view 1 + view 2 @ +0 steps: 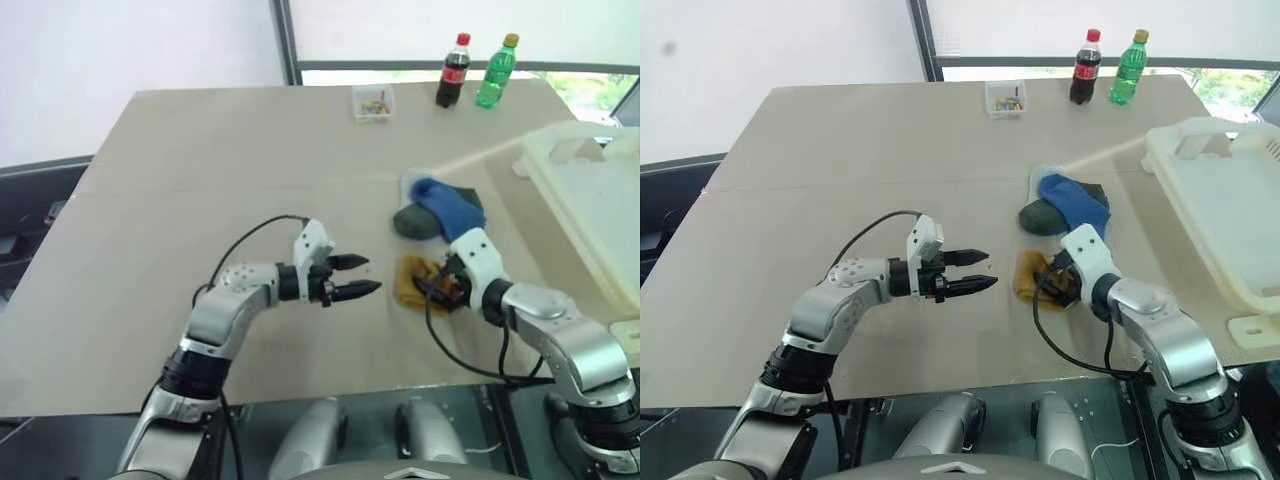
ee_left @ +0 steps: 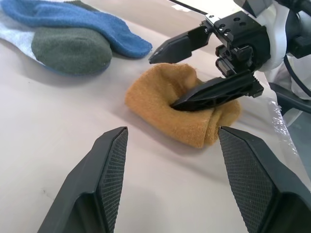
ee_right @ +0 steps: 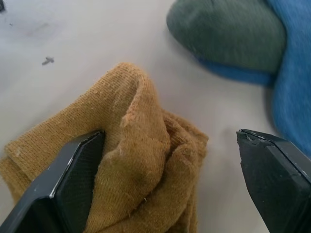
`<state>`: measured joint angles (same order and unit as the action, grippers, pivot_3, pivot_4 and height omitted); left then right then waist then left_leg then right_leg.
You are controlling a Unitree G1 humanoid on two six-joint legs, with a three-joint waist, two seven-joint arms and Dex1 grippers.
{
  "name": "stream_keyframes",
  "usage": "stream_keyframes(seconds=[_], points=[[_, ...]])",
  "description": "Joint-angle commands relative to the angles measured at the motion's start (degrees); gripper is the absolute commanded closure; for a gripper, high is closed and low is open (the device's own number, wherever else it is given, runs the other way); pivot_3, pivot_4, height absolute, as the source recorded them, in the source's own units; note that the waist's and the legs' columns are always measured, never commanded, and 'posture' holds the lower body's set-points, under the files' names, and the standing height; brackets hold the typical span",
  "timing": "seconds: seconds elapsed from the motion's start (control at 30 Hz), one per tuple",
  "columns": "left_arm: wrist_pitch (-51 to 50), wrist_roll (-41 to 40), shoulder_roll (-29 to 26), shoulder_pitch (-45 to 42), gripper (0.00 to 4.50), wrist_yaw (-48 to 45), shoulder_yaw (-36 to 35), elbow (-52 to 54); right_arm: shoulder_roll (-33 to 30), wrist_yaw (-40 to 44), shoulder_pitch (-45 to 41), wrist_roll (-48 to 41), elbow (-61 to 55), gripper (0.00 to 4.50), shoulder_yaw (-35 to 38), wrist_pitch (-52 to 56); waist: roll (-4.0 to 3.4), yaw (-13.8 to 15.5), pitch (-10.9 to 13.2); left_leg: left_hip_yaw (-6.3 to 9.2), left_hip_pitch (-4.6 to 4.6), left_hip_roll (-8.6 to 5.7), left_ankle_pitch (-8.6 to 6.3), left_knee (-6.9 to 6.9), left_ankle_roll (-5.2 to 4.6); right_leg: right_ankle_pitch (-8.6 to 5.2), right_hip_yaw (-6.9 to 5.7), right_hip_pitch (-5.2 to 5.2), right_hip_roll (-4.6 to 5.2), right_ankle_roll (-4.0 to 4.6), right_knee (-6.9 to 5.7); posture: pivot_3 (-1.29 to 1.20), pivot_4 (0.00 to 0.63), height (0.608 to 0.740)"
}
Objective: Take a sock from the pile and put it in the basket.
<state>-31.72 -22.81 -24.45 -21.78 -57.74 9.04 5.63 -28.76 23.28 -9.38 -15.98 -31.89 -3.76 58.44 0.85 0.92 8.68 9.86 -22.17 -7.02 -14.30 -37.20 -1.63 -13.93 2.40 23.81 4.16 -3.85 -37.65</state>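
Note:
The pile lies on the tan table right of centre: a royal blue sock (image 1: 450,205) across a dark grey-green one (image 1: 410,222), with a pale blue one beneath them. A crumpled mustard sock (image 1: 408,281) lies apart, nearer to me. My right gripper (image 1: 436,286) is open and tilted down at the mustard sock (image 2: 165,99). One of its fingers (image 2: 214,92) rests in a fold of that sock and the other finger is beside it. My left gripper (image 1: 368,275) hovers open and empty just left of the sock, pointing at it. The cream-white basket (image 1: 590,200) stands at the right edge.
At the table's far edge stand a cola bottle (image 1: 453,70), a green bottle (image 1: 496,72) and a small clear box (image 1: 373,102). Bare tabletop (image 1: 200,170) spreads to the left. The table's near edge runs just under both arms.

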Motion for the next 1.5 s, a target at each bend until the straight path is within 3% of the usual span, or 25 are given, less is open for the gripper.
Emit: stream_keyframes(seconds=[0.03,0.23,0.27,0.3,0.37,0.5,0.57,0.6,0.7,0.9,1.1,1.33,1.5], points=[[0.94,-1.66,-0.05,0.41,1.34,0.02,-1.07,2.68,0.23,0.99,1.82,-3.15,-2.11,0.06,1.70,4.50,0.00,-0.09,0.00,0.00,0.00,0.00,0.00,0.00,0.00,0.00,0.00,0.00,0.00,0.00,0.00,0.00,0.150,0.729],[2.38,-1.45,-0.25,0.81,1.34,0.56,-1.46,3.09,-0.79,2.43,4.20,-4.95,1.24,0.06,0.41,5.89,-0.01,-0.12,-0.02,0.00,0.06,0.01,0.00,0.01,-0.01,0.00,0.00,-0.03,-0.02,0.00,-0.01,0.00,0.150,0.729],[2.47,-1.47,-0.16,0.92,1.34,0.81,-1.53,3.17,-1.51,2.98,4.83,-4.75,1.98,0.56,-0.53,5.30,-0.01,-0.12,-0.02,-0.01,0.06,0.01,0.00,0.01,-0.01,0.00,0.00,-0.04,-0.02,0.00,-0.01,0.00,0.150,0.729],[2.58,-1.44,-0.06,1.04,1.34,1.06,-1.47,3.25,-2.38,3.55,5.49,-4.35,2.68,0.60,-1.57,4.36,-0.01,-0.12,-0.02,-0.01,0.06,0.01,0.00,0.01,-0.01,0.00,0.00,-0.04,-0.02,0.00,-0.01,0.00,0.150,0.729],[2.70,-1.47,-0.07,1.49,1.34,1.43,-1.45,3.71,-3.58,4.36,6.47,-3.74,3.48,1.32,-3.11,2.93,-0.01,-0.04,-0.07,0.00,0.08,0.01,0.00,0.01,-0.01,-0.01,-0.02,-0.06,-0.01,0.00,0.00,0.00,0.150,0.729],[2.58,-1.69,-0.04,2.52,1.34,2.65,-1.71,4.77,-4.93,5.30,7.29,-3.39,4.28,3.37,-4.44,0.45,0.06,0.03,-0.13,0.02,0.21,0.01,-0.05,0.01,-0.08,-0.01,-0.05,-0.24,0.01,-0.01,0.10,0.00,0.150,0.729],[2.46,-1.82,-0.05,2.83,1.34,3.08,-1.81,5.14,-5.06,5.59,7.19,-3.25,4.62,4.23,-4.41,-1.32,0.15,0.03,-0.18,0.01,0.22,0.01,-0.14,-0.01,-0.23,-0.01,-0.05,-0.25,0.01,-0.02,0.09,0.00,0.150,0.729],[2.44,-1.86,-0.03,2.93,1.34,3.25,-1.80,5.29,-4.90,6.20,7.04,-3.61,4.83,4.43,-3.95,-2.87,0.15,0.03,-0.19,0.01,0.23,0.01,-0.15,-0.01,-0.25,0.00,-0.06,-0.25,0.01,-0.02,0.08,0.00,0.150,0.729],[3.02,-2.12,0.34,3.01,1.34,3.73,-1.96,5.53,-2.23,7.95,5.90,-7.26,5.35,4.44,0.36,-6.17,0.15,-0.07,-0.18,0.01,0.25,0.01,-0.16,-0.01,-0.26,-0.01,-0.06,-0.25,0.00,-0.02,0.04,0.00,0.150,0.729],[6.57,-2.95,3.36,0.39,1.34,5.63,-3.72,5.33,4.54,4.11,-7.21,-20.61,8.78,4.44,19.97,-5.55,-0.16,-0.23,0.11,-0.09,0.19,0.02,-0.15,-0.03,-0.26,0.01,0.07,-0.17,-0.02,-0.01,-0.05,0.00,0.150,0.729],[8.09,-2.13,4.20,-0.63,1.34,6.07,-2.79,3.27,0.39,-2.60,-25.04,-25.89,22.58,4.44,34.86,-6.18,-0.32,-0.06,0.24,-0.07,0.06,0.01,-0.02,0.05,-0.05,0.01,0.02,-0.02,-0.03,0.02,-0.01,0.00,0.150,0.729],[9.08,-1.71,5.12,-0.72,1.34,6.98,-2.19,2.81,-11.06,-14.49,-40.54,-11.94,53.93,4.44,35.20,-16.12,-0.32,-0.10,0.24,-0.26,-0.54,-0.01,-0.01,-0.04,-0.06,0.02,0.17,0.58,0.00,0.04,-0.04,0.00,0.150,0.729],[10.22,-4.18,6.29,0.25,1.34,6.85,-3.67,4.80,-15.31,-9.40,-42.81,-7.91,70.43,4.44,31.02,-17.19,-0.32,-0.52,0.24,-0.52,-0.68,0.02,-0.01,-0.01,-0.07,0.02,0.34,0.75,-0.01,0.04,-0.08,0.00,0.150,0.729]])
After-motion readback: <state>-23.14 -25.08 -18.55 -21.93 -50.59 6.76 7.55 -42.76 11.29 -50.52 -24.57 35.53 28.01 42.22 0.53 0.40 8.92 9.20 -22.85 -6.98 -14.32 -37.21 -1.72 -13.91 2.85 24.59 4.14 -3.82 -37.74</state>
